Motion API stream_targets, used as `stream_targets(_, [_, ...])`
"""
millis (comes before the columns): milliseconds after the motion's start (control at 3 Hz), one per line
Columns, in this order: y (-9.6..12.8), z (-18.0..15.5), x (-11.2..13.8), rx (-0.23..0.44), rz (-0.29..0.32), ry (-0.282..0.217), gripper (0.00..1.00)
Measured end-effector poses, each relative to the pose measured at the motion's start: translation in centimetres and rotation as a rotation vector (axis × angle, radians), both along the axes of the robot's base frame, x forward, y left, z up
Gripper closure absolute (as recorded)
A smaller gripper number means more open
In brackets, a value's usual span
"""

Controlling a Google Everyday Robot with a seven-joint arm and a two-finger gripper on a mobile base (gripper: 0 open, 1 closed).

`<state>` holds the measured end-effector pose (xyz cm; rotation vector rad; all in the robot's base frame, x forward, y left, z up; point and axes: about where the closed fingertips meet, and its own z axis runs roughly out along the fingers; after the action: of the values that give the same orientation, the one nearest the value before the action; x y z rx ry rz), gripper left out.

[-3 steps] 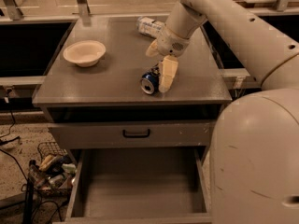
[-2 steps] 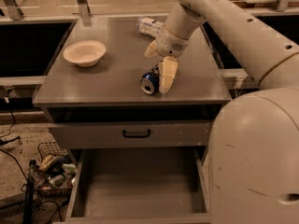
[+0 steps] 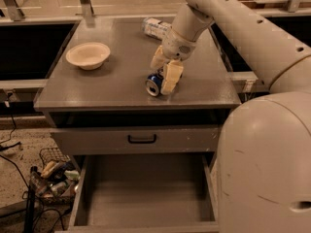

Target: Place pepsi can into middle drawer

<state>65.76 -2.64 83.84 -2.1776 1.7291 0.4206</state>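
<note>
The pepsi can (image 3: 154,85), blue with a silver end, lies on its side on the grey cabinet top (image 3: 97,89), near the front edge. My gripper (image 3: 163,74) reaches down over it from the upper right. Its cream fingers are spread: one finger (image 3: 171,77) lies against the can's right side, the other (image 3: 157,58) stands just behind the can. The can rests on the top, not lifted. The middle drawer (image 3: 146,193) is pulled open at the bottom of the view, with a bare grey floor and nothing in it.
A cream bowl (image 3: 88,55) sits at the left of the top. A clear water bottle (image 3: 155,27) lies at the back. A shut drawer front with a black loop handle (image 3: 142,139) is above the open drawer. A wire basket of clutter (image 3: 53,174) stands on the floor at left. My white body (image 3: 265,169) fills the right.
</note>
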Motion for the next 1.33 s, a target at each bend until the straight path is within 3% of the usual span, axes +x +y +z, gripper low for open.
stream_targets(333, [0.00, 0.00, 0.00, 0.000, 0.000, 0.000, 0.50])
stream_targets(667, [0.00, 0.00, 0.00, 0.000, 0.000, 0.000, 0.81])
stream_targets(1000, [0.01, -0.01, 0.01, 0.000, 0.000, 0.000, 1.00])
stream_targets(1333, [0.01, -0.01, 0.01, 0.000, 0.000, 0.000, 1.00])
